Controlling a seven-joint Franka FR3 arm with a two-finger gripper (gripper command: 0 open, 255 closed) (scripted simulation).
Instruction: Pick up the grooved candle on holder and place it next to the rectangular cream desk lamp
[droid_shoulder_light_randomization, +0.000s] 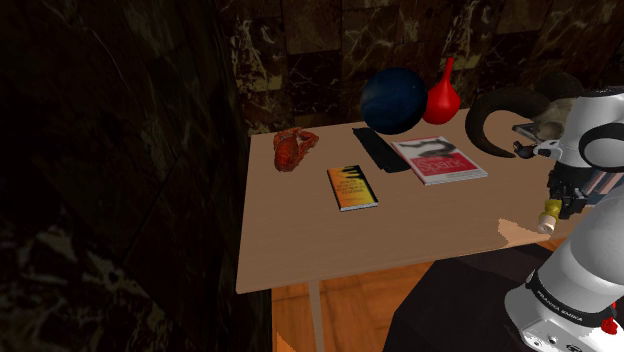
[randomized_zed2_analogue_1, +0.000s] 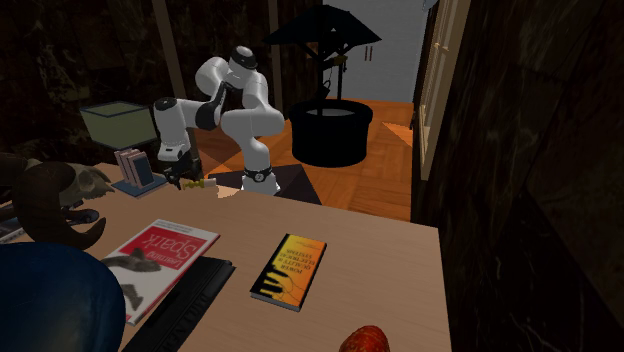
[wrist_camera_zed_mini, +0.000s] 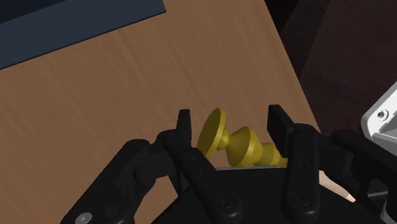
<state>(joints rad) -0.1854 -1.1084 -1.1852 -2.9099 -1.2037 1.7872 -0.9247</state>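
— What is the table (wrist_camera_zed_mini: 95, 127) made of?
— Wood with a fine straight grain, matt and smooth. The floor (droid_shoulder_light_randomization: 360, 300) under the table is wood too, more orange, with a slight sheen.
— And the candle holder (wrist_camera_zed_mini: 232, 141) above the table?
— It looks like yellow metal, something like brass: smooth, with soft highlights. The gripper (wrist_camera_zed_mini: 230, 116) is matt black, and the arm (randomized_zed2_analogue_1: 245, 100) is glossy white.
— The ball (droid_shoulder_light_randomization: 393, 100) at the table's far edge?
— Dark blue, smooth and shiny. The red vase (droid_shoulder_light_randomization: 441, 97) on the table is glossy as well. The book (droid_shoulder_light_randomization: 352, 187) and magazine (droid_shoulder_light_randomization: 438, 158) on the table have smooth printed paper covers.
— The wall (droid_shoulder_light_randomization: 300, 50) behind the table?
— Dark polished stone with pale veins
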